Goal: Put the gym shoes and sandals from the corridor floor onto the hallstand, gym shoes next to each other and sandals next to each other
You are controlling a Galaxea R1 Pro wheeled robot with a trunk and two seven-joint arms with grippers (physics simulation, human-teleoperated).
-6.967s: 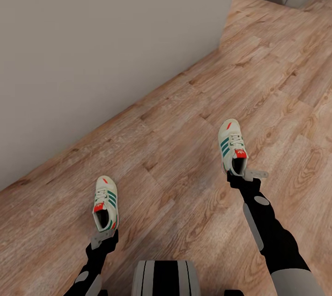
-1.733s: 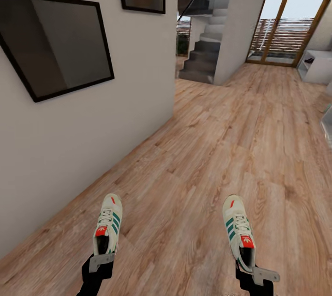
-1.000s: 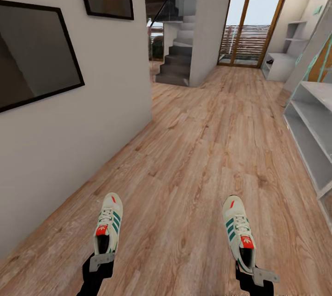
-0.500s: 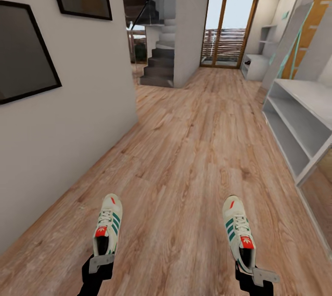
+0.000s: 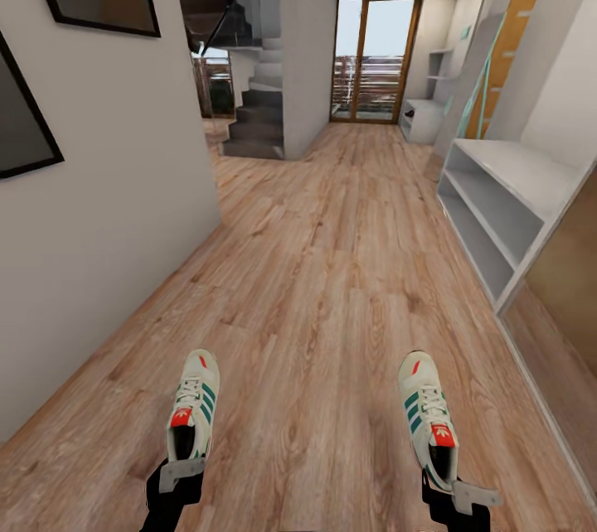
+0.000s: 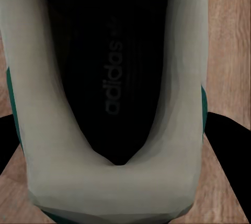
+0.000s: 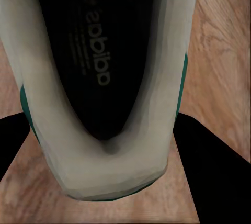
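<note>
Overhead, hallstand (image 5: pixel 506 209) visible; wrists perhaps show shoe (image 6: pixel 112 103) interiors.

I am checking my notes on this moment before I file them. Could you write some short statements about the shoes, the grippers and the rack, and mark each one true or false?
1. Each gripper holds one gym shoe by its heel end. True: the left gripper holds the left gym shoe, and the right gripper holds the right gym shoe.
2. Both shoes point their toes away from the robot. True.
3. The hallstand stands along the left wall. False: it is on the right side of the corridor.
4. A gym shoe already lies on the hallstand. False: both are in the grippers, over the corridor floor.
5. The near shelves of the hallstand look bare. True.
</note>
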